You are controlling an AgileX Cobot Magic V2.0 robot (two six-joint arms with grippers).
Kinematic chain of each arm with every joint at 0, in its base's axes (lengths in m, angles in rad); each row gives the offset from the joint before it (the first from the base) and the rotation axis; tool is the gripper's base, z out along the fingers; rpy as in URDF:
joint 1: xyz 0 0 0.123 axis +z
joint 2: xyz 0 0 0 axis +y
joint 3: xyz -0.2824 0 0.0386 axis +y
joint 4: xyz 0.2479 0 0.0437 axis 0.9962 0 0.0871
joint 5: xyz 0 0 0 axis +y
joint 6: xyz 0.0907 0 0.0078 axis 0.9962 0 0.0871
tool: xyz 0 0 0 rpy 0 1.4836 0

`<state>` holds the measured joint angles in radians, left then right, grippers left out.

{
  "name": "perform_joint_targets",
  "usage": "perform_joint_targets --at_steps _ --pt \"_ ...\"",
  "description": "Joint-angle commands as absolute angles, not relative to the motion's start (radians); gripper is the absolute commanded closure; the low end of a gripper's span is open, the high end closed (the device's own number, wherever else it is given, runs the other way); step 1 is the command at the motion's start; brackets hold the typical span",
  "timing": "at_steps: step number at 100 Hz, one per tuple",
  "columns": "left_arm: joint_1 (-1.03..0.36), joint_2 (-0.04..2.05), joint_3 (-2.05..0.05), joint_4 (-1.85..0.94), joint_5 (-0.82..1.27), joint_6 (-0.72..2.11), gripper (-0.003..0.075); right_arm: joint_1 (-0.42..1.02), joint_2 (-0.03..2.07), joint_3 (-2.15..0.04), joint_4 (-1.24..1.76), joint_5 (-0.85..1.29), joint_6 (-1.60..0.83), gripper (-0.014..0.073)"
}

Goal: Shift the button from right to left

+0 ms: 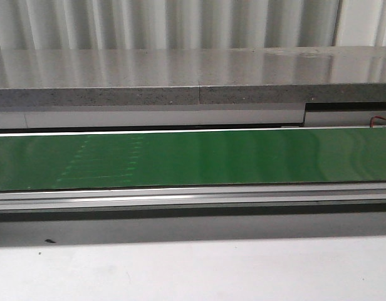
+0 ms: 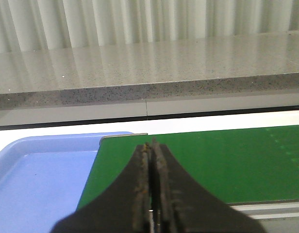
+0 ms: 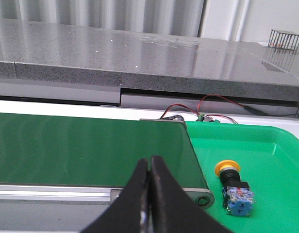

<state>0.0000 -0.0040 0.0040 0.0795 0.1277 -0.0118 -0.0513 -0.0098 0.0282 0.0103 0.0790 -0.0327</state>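
The button [image 3: 234,188], with a yellow cap, black collar and blue-and-clear block, lies on its side in a green tray [image 3: 271,160], seen only in the right wrist view. My right gripper [image 3: 150,160] is shut and empty over the green belt's [image 3: 86,150] end, beside the tray and apart from the button. My left gripper [image 2: 151,144] is shut and empty over the belt's other end [image 2: 212,160], next to a blue tray [image 2: 38,174]. In the front view the belt [image 1: 193,157] is bare, and neither gripper nor the button shows there.
A grey stone counter [image 1: 180,69] runs behind the belt. Red and black wires [image 3: 203,109] lie at the belt's right end behind the green tray. The belt's aluminium frame rail [image 1: 193,197] runs along its front, with a white tabletop [image 1: 193,269] before it.
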Motion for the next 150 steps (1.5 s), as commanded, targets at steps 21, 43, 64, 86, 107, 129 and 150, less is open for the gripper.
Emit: perform_joint_targets --at_steps 21,43,64,86,107,129,150 --pt "-0.01 -0.036 0.041 0.077 0.052 -0.02 0.0741 -0.059 -0.029 0.006 0.006 0.0 -0.034 0.0662" --pt "-0.01 -0.036 0.041 0.077 0.052 -0.02 0.0741 -0.059 -0.029 0.006 0.006 0.0 -0.034 0.0662" --pt "-0.01 -0.036 0.041 0.077 0.052 -0.02 0.0741 -0.059 -0.029 0.006 0.006 0.0 -0.034 0.0662" --pt "-0.01 -0.036 0.041 0.077 0.052 -0.02 0.0741 -0.059 -0.022 -0.026 0.0 0.038 -0.034 0.0662" --pt "-0.01 -0.036 0.041 0.077 0.052 -0.02 0.0741 -0.059 0.067 -0.206 0.0 0.269 -0.034 0.0662" --pt "-0.01 -0.036 0.041 0.077 0.052 -0.02 0.0741 -0.059 0.259 -0.445 0.0 0.579 -0.034 0.0662" --pt "-0.01 -0.036 0.041 0.077 0.052 -0.02 0.0741 -0.056 0.455 -0.595 0.021 0.693 -0.034 0.0662"
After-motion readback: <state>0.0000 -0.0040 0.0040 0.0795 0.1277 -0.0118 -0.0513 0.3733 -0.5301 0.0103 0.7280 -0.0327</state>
